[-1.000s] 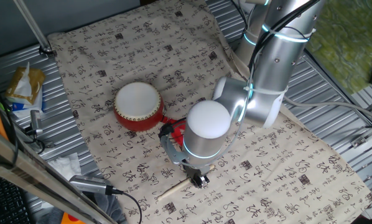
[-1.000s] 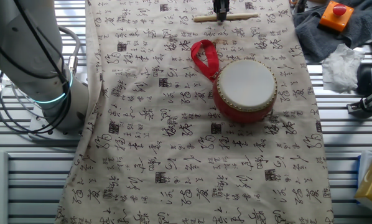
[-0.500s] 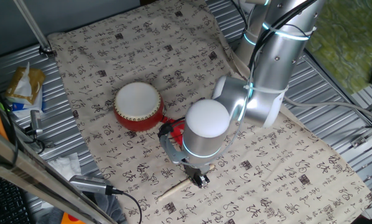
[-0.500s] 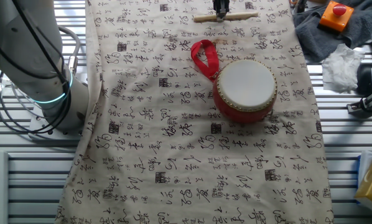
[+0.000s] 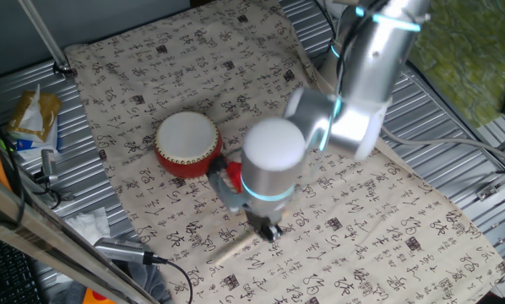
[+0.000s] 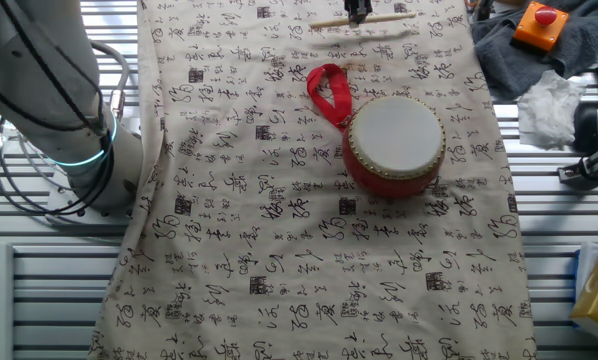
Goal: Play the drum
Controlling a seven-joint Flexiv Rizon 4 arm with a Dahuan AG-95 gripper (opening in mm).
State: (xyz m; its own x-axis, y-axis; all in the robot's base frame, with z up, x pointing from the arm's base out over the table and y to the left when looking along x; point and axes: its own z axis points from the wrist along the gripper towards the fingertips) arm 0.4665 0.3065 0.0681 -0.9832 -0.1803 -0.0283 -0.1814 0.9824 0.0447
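Your tool is clamped on the thin pale wooden stick. The small round red drum with a white skin head sits on the calligraphy-printed cloth covering the tabletop, near the stick, its red ribbon loop lying toward the tool.

The arm reaches in from one o'clock, its wrist bent straight down. The gripper points downward, fingers drawn close together.

A robotics lab: slatted aluminium table, cables, orange emergency-stop button.
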